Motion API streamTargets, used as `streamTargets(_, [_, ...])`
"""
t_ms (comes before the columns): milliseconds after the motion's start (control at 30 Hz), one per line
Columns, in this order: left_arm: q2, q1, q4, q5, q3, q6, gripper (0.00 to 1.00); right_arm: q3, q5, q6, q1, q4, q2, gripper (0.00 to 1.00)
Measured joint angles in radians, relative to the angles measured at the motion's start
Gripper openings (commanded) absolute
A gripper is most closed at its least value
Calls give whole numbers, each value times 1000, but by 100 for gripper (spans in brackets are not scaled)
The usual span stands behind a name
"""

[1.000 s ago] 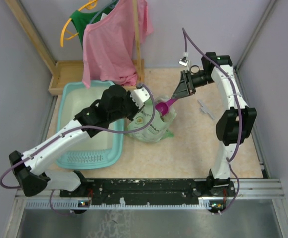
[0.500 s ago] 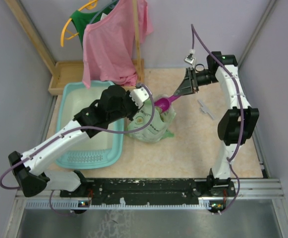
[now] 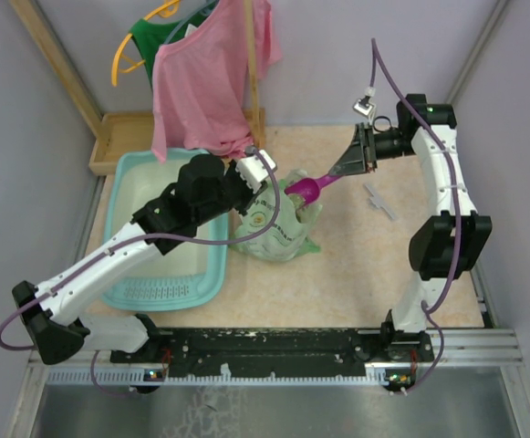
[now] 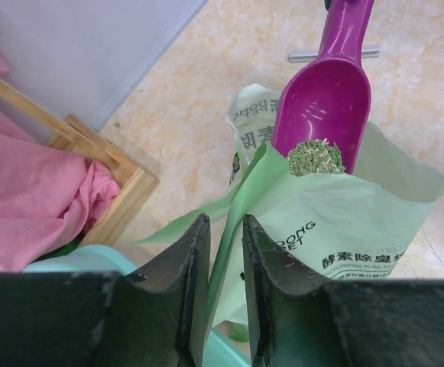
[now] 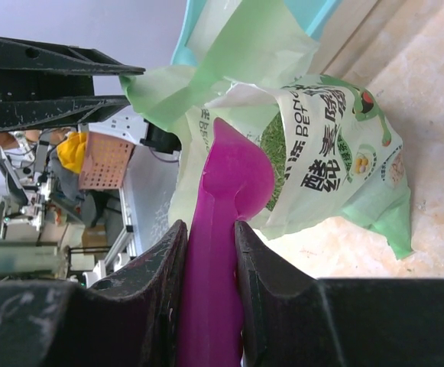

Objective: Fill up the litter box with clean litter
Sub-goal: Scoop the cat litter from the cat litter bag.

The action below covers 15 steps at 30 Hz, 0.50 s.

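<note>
The light-teal litter box (image 3: 123, 166) lies at the left, its corner (image 4: 61, 261) under my left gripper. A pale green printed bag (image 3: 281, 230) stands beside it, mouth open. My left gripper (image 3: 263, 187) is at the bag's rim; its jaws (image 4: 225, 220) stand slightly apart, with the rim's fold (image 4: 241, 200) running loosely between them. My right gripper (image 3: 342, 172) is shut on the handle of a magenta scoop (image 3: 306, 191), held just above the bag's mouth. A small heap of clean litter (image 4: 315, 157) sits in the scoop's bowl (image 4: 328, 92). More granules (image 5: 271, 153) show inside the bag.
A wooden tray (image 3: 119, 137) sits behind the litter box, with pink cloth (image 3: 210, 82) hanging over both from a wooden post (image 3: 255, 82). A green garment on a yellow hanger (image 3: 141, 46) hangs behind. A small grey object (image 3: 379, 201) lies on the table right of the bag.
My right arm has drawn the scoop up and to the right, out of the bag. My left jaws, shut on the bag's rim before, have parted.
</note>
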Motion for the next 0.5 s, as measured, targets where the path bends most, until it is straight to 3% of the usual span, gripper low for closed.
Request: streamTargets(500, [-15, 0, 29, 0, 4, -5, 36, 0, -3, 2, -59, 0, -3, 0])
